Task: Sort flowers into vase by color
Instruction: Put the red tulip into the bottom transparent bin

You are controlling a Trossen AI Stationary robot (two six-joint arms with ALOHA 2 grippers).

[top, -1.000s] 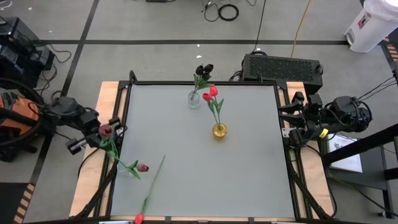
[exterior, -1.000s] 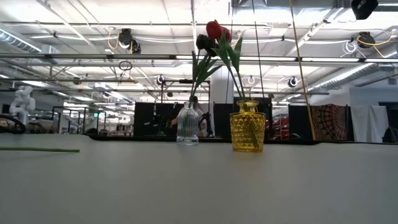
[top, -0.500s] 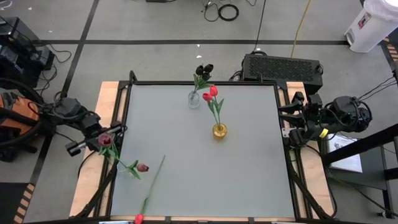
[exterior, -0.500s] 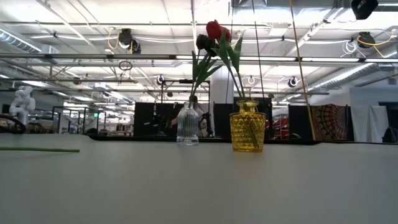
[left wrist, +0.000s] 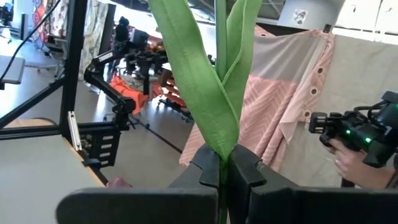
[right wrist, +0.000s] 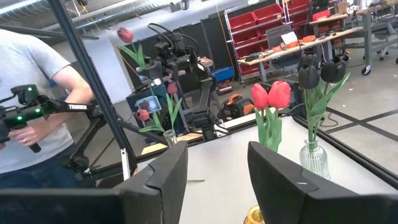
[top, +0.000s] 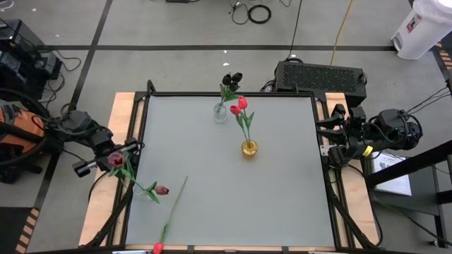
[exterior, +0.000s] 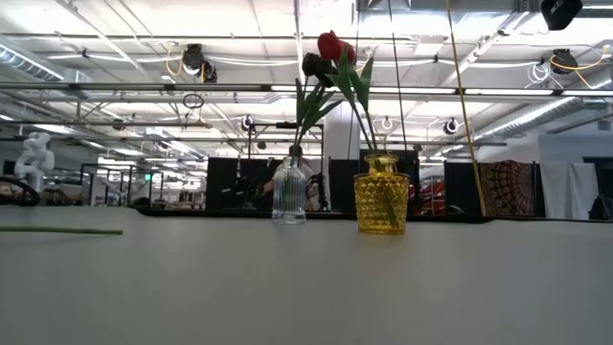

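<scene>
At the desk's left edge: your left end effector (top: 121,156) is clamped on a maroon tulip (top: 116,160), stem upright.
Heading: the vases lie across the desk (top: 282,204) toward the far middle; left arm is nearer.
Clear vase (top: 220,112): black tulips (top: 231,79).
Yellow vase (top: 248,148): red tulips (top: 239,106).
Third vase (top: 145,192): two maroon tulips, just beside you.
Loose red tulip (top: 169,215): lying at the near edge.
Right end effector (right wrist: 214,171): parked at the right edge, gaping, empty.

Bright, even overhead light; ceiling lamps (exterior: 196,57) glare in the low view; tabletop (top: 282,190) shadows faint; wrist foregrounds blurred.
</scene>
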